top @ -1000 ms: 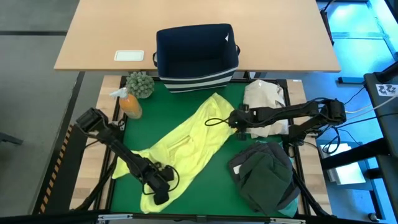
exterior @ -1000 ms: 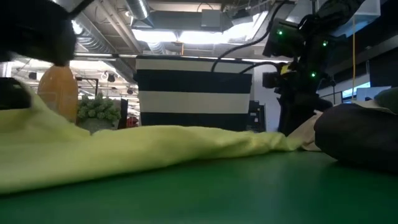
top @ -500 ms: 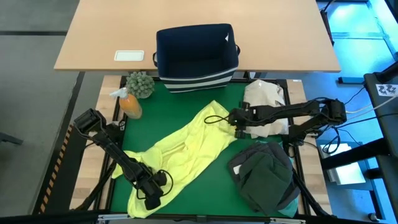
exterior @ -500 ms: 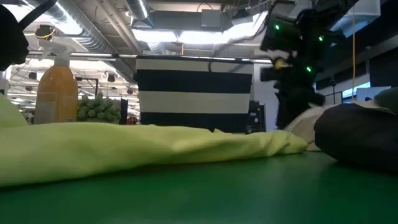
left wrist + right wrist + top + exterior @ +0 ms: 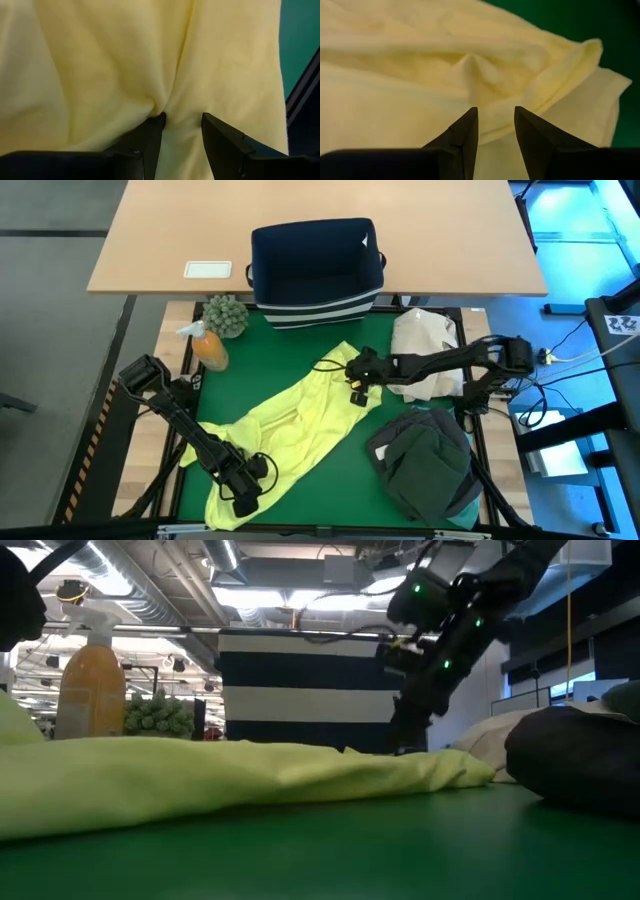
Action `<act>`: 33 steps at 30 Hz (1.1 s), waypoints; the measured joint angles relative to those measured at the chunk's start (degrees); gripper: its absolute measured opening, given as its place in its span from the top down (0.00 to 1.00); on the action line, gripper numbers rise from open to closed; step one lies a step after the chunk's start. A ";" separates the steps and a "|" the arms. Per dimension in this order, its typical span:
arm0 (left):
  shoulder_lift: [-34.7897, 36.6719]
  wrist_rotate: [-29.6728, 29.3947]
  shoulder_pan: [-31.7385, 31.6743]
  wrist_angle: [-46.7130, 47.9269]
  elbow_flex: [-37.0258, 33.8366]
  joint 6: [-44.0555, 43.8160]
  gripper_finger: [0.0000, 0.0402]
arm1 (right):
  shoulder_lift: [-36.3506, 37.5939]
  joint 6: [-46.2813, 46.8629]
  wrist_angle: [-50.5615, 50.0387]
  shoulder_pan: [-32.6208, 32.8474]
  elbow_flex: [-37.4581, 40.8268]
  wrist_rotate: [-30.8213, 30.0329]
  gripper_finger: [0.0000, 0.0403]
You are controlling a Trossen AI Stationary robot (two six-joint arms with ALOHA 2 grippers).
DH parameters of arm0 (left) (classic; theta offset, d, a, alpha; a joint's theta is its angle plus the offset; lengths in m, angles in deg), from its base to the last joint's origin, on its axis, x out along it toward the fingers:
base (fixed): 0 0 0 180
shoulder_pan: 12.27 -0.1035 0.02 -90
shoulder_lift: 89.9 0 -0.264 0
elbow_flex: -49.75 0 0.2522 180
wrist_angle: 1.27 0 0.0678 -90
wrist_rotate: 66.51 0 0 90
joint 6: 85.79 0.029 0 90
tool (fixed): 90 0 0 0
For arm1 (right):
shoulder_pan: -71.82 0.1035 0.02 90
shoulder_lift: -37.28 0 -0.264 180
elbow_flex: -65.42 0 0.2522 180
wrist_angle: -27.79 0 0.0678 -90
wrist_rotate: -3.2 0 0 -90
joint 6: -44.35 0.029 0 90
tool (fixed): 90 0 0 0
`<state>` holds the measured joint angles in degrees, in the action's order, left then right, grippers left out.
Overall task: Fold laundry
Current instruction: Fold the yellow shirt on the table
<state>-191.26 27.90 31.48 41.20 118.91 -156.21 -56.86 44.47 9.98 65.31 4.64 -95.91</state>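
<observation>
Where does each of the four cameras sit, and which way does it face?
High view: above the table, looking down on both arms and the yellow-green shirt.
Low view: at mat height, looking across the shirt; both arms show.
Left wrist view: past the left gripper, part open on the shirt.
Right wrist view: past the right gripper, part open above it.
All share the shirt.

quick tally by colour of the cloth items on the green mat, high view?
Yellow-green: 1, the shirt, spread diagonally, both grippers part open over it.
Cream-beige: 1, the bundle at the right edge.
Dark grey/olive: 1 pile at front right, with a turquoise edge peeking out beneath; how many garments it holds cannot be told.
Total: 3 separate cloth masses.
</observation>
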 joint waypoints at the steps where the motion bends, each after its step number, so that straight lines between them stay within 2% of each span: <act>1: 0.00 -0.10 -0.02 0.02 0.00 0.02 0.66 | -0.90 0.03 0.42 0.00 0.00 -1.21 0.69; 5: 0.00 -0.80 -0.02 0.02 -0.03 0.20 0.66 | -3.10 -0.26 3.25 -0.02 0.04 -5.66 0.69; 16: -0.04 -2.03 -0.02 0.04 -0.07 0.26 0.66 | -5.87 -0.42 6.98 -0.04 0.04 -3.19 0.69; 19: -0.04 -2.22 -0.04 0.02 -0.07 0.18 0.66 | -6.11 -1.13 5.83 -0.04 0.04 -3.45 0.75; 24: -0.05 -2.81 0.26 0.01 -0.09 0.00 0.66 | -5.37 -3.86 3.10 -0.35 0.07 -5.79 0.97; 27: -0.07 -3.12 0.67 0.00 -0.09 -0.57 0.66 | -3.92 -4.26 1.51 -1.09 0.07 -7.78 0.96; 33: -0.07 -3.65 1.61 -0.04 -0.09 -1.53 0.66 | -0.33 -4.85 -1.08 -3.72 0.07 -8.01 0.99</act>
<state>-191.33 24.25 33.09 41.15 118.82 -157.73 -57.19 39.63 8.90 61.60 4.70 -103.92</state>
